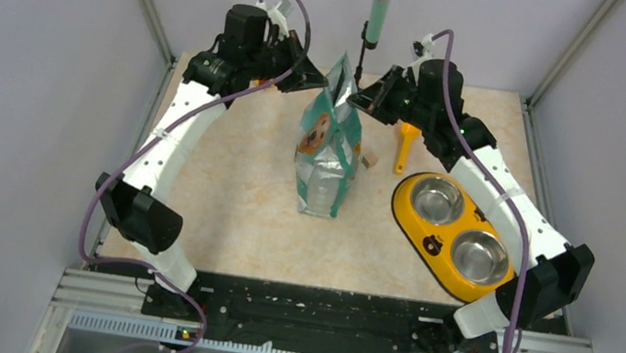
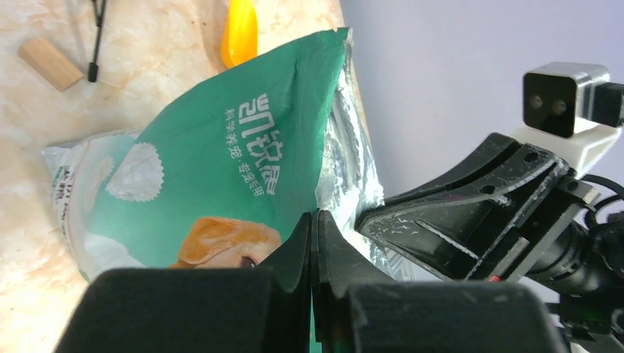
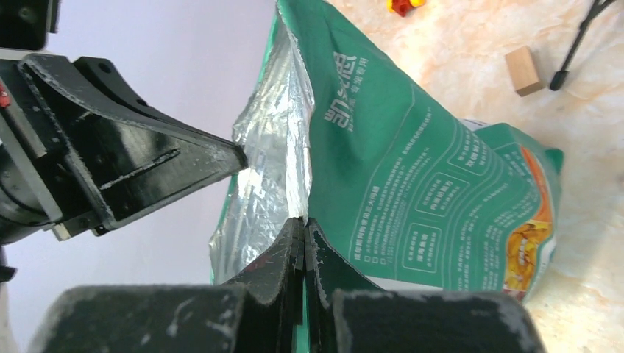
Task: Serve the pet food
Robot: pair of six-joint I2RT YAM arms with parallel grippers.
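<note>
The beige marbled tabletop (image 1: 233,193) fills the middle of the overhead view, and two white-and-black arms reach over it from the bottom edge towards the top centre. Standing upright at the centre is a teal-and-white glossy pouch (image 1: 328,156) printed with a golden dog's face, its top torn open to show the silver lining (image 3: 265,140). The pet food itself is not visible in any view; only the pouch shows.

In the lower right of the overhead view lies a yellow plastic double feeder (image 1: 414,223) with two round steel bowls, well apart from the pouch. Above it lies a yellow plastic scoop (image 1: 404,143), and at the top centre stands a green cylinder on a thin black stand (image 1: 381,1).

The left gripper (image 1: 318,78) is pinched closed on one side of the pouch's top edge, fingers (image 2: 298,243) pressed together on the film. The right gripper (image 1: 355,98) is likewise clamped tight on the opposite side of the mouth, fingers (image 3: 291,246) meeting on the edge.

A small tan wooden cube (image 1: 371,160) sits on the tabletop between pouch and scoop.
</note>
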